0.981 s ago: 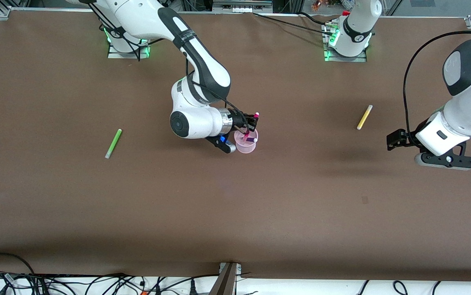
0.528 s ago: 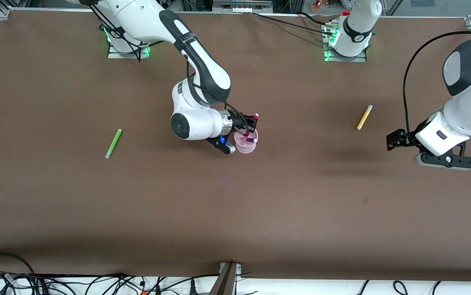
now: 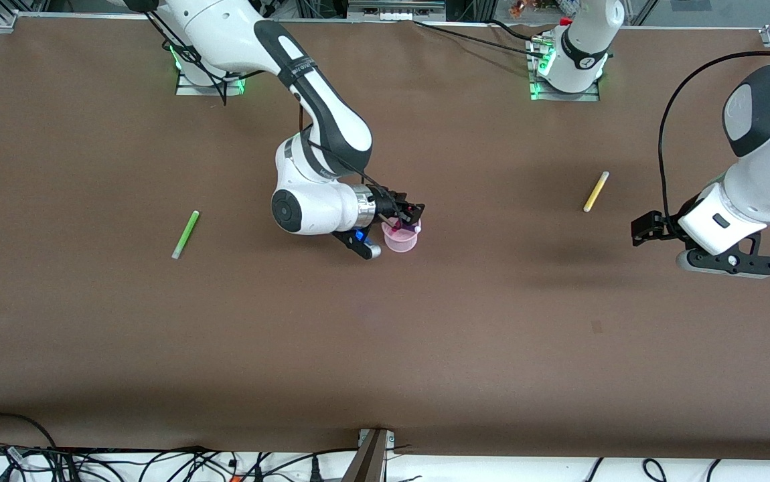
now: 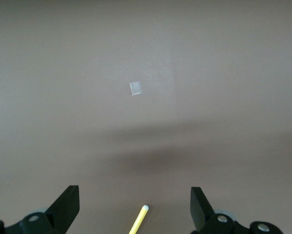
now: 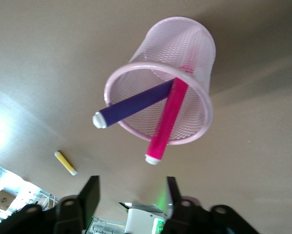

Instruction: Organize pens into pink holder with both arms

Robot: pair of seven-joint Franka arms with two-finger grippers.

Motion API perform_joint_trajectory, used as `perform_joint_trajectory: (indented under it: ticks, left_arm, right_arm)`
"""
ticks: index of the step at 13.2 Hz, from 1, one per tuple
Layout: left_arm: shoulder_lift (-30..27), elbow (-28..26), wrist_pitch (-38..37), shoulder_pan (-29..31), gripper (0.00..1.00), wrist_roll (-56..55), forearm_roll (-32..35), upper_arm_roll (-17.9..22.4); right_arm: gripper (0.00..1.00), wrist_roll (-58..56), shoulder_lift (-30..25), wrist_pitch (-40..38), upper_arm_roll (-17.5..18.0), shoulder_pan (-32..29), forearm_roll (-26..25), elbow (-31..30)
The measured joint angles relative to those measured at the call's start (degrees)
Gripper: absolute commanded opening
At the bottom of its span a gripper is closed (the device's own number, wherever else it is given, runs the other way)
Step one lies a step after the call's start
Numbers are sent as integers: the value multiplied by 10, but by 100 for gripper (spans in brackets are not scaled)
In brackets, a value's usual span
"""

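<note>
Right tool (image 3: 410, 213) over pink holder (image 3: 401, 239), fingers (image 5: 87, 195) parted, gripping nothing; magenta pen (image 5: 167, 119) and purple pen (image 5: 133, 104) inside. Left tool (image 4: 135, 204) wide open, empty, waiting over worktop (image 3: 385, 348) near yellow pen (image 3: 595, 191). Green pen (image 3: 185, 234) toward right arm's end.

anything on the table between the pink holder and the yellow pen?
Nothing: in the front view the stretch of brown table between the pink holder and the yellow pen is bare. The right gripper sits over the holder, at its end.
</note>
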Motion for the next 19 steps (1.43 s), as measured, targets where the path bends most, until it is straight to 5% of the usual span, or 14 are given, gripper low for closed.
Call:
perform_joint_trajectory:
  ticks: [4, 6, 11, 16, 19]
  left_arm:
    - [0, 0, 0, 0, 100, 0, 0, 0]
    - [0, 0, 0, 0, 100, 0, 0, 0]
    - [0, 0, 0, 0, 100, 0, 0, 0]
    - [0, 1, 0, 0, 100, 1, 0, -1]
    - [0, 1, 0, 0, 100, 1, 0, -3]
  right_arm:
    - [100, -3, -7, 0, -7, -11, -42, 19]
    - [100, -6, -25, -14, -34, -18, -97, 22]
    - [100, -67, -91, -147, -109, -65, -120, 23]
    - [100, -160, -184, -236, -137, -78, -297, 23]
    - [100, -241, -253, -284, -169, -77, -336, -1]
